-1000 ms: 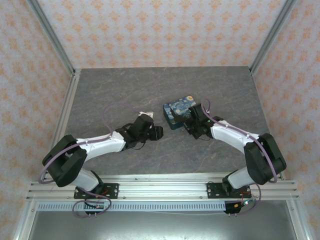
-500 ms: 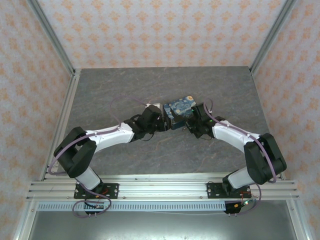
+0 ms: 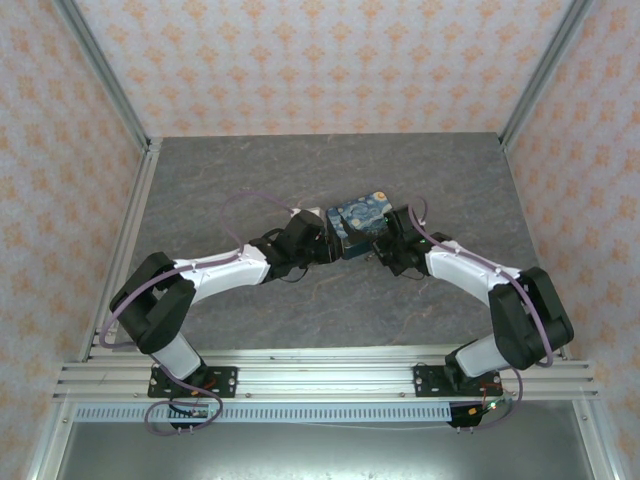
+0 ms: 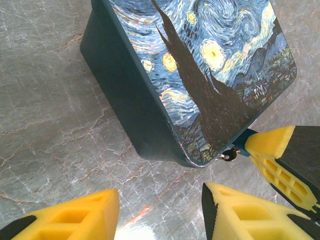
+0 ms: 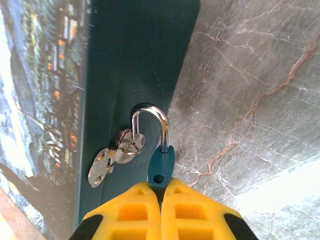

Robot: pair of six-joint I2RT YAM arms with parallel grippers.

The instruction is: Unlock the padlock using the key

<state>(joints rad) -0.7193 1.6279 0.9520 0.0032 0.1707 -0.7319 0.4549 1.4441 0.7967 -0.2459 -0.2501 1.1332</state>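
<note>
The right fingers [image 5: 165, 202], ribbed yellow plastic with black backs, are clenched tip to tip on the lower end of the padlock [image 5: 161, 165], a small teal body with a bright, rounded steel shackle. The shackle hooks into the silver hasp [image 5: 117, 155] on the dark-teal side of the tin [image 5: 140, 60], whose glossy lid carries a swirling night-sky painting. The left fingers [image 3: 320, 248] stand spread with nothing between them, just short of the tin's rounded near corner. A second ago the left arm lay back from the tin. It has since swung in beside it, while the right arm has barely shifted. Everything rests on the grey, veined, stone-look tabletop [image 3: 250, 170].
</note>
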